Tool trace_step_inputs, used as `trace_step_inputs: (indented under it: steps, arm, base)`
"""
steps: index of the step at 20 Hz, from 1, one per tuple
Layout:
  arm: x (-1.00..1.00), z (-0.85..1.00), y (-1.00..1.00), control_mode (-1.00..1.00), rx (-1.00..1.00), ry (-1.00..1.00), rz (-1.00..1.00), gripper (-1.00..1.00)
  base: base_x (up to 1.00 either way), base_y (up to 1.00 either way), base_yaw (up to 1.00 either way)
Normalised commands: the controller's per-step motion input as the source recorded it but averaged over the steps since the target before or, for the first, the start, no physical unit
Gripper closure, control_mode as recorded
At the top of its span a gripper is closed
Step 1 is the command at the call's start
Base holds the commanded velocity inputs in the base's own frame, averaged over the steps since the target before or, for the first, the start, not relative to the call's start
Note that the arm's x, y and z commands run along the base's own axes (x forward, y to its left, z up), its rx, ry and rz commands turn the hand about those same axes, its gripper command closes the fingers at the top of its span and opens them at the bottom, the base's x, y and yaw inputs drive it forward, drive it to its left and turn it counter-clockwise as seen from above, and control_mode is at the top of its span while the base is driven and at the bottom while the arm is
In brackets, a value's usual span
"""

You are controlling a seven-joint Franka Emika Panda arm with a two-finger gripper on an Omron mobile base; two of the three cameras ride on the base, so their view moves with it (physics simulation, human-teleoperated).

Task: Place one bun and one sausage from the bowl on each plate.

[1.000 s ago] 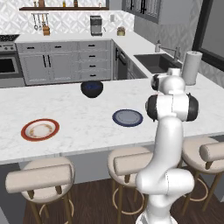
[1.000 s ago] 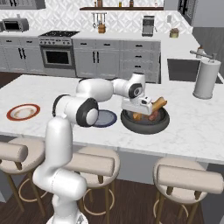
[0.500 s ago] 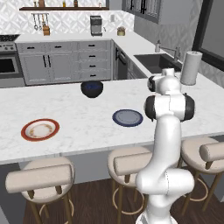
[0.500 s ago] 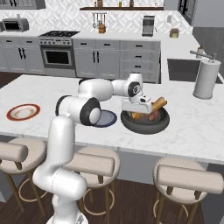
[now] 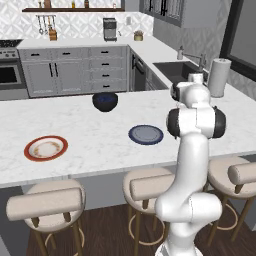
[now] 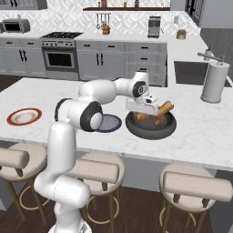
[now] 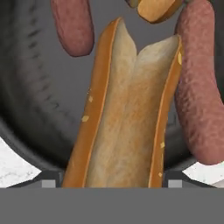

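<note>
The wide dark grey bowl sits on the island right of the dark blue plate. The orange-rimmed plate lies far to the left. My gripper reaches down into the bowl. Its jaws are closed on the sides of a split bun. Two sausages flank that bun, and a second bun leans beyond it.
A smaller dark blue-black bowl stands at the far side of the island. A paper towel roll stands at the right beside the sink. Stools line the near edge.
The hand has risen a little and its jaws have closed on the bun. Plates and bowl have not moved.
</note>
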Motion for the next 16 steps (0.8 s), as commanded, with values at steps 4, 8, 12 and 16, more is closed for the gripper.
trace_step_inputs:
  steps: [4,8,12,16]
  arm:
    - [-1.0,0.88,0.89,-1.0,-0.01,-0.27,0.16,1.0]
    - [-0.8,0.18,1.0,-1.0,0.0,-0.29,0.19,1.0]
    - [-0.19,-0.01,1.0,-1.0,0.0,-0.26,0.17,1.0]
    - [0.72,0.42,1.0,-1.0,0.0,-0.01,0.01,1.0]
  base:
    - [0.0,0.0,0.0]
    - [0.0,0.0,0.0]
    - [0.0,0.0,0.0]
    - [0.0,0.0,0.0]
